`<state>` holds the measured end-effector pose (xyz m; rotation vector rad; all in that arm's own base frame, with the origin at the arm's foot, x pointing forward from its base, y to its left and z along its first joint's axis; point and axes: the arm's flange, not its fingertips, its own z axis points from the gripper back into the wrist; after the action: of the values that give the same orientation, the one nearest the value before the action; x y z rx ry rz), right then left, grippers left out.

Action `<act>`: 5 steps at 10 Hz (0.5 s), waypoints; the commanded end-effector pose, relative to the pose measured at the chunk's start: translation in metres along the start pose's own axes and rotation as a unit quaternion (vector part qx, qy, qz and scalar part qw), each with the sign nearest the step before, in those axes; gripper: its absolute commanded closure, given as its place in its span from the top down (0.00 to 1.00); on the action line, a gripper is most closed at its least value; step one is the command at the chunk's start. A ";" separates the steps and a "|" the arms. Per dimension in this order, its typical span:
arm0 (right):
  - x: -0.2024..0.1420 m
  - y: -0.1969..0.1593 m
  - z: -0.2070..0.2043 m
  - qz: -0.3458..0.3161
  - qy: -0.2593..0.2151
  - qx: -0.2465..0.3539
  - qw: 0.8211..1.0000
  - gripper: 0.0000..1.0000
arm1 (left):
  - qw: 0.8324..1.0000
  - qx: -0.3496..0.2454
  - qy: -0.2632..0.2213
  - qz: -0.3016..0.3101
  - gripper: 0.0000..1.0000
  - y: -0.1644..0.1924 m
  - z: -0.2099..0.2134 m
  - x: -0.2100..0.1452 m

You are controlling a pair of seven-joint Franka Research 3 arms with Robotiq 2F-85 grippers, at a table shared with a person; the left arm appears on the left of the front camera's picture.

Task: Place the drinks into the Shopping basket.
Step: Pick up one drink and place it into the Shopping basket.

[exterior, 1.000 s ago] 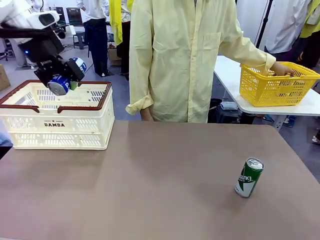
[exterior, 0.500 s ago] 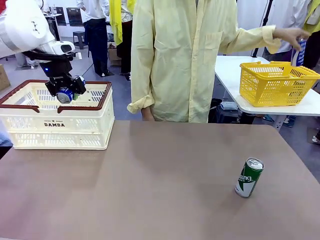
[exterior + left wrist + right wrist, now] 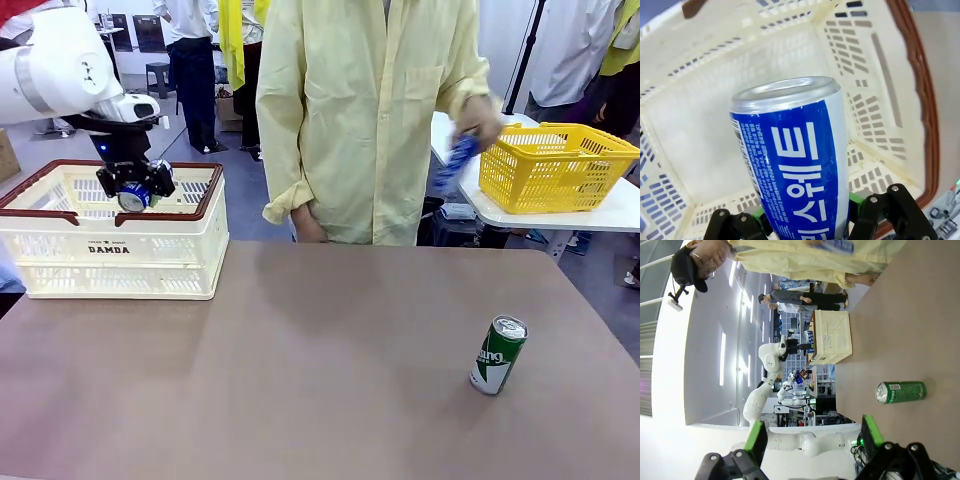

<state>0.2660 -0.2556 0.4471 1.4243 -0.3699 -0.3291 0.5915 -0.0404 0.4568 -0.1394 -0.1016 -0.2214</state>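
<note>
My left gripper (image 3: 136,190) hangs over the open top of the cream-white Shopping basket (image 3: 115,249), shut on a blue drink can (image 3: 133,197). In the left wrist view that blue can (image 3: 795,160) sits between the green pads, silver top pointing into the basket (image 3: 700,150). A green drink can (image 3: 497,355) stands upright on the brown table at the right; it appears sideways as the green can (image 3: 900,392) in the right wrist view. My right gripper (image 3: 812,440) is open, with nothing between its fingers. The person's hand carries another blue can (image 3: 455,162).
A yellow mesh basket (image 3: 555,165) sits on a white side table (image 3: 460,150) at the far right. The person in a yellow shirt (image 3: 370,110) stands at the table's far edge. Bare brown tabletop (image 3: 320,370) lies between basket and green can.
My left gripper moved down with the blue can, now lower over the basket. The person's hand came away from the yellow basket holding a blue can.
</note>
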 end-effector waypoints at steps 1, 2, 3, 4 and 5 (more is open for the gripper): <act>0.000 0.004 0.001 -0.003 0.000 0.005 1.000 1.00 | 0.999 0.026 0.013 0.016 0.00 -0.002 -0.008 0.002; 0.000 0.004 0.001 -0.003 0.000 0.005 1.000 1.00 | 0.999 0.038 0.020 0.021 0.00 0.000 -0.016 0.002; 0.000 0.004 0.001 -0.003 0.000 0.005 1.000 1.00 | 0.998 0.055 0.020 0.026 0.00 0.001 -0.025 0.002; 0.000 0.004 0.001 -0.003 0.000 0.005 1.000 1.00 | 0.998 0.059 0.020 0.024 0.00 0.002 -0.035 0.000; 0.000 0.004 0.001 -0.003 0.000 0.005 1.000 1.00 | 0.998 0.055 0.025 0.026 0.00 0.002 -0.045 -0.002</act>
<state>0.2660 -0.2555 0.4471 1.4243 -0.3698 -0.3291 0.5971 -0.0407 0.4158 -0.0499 -0.0448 -0.1857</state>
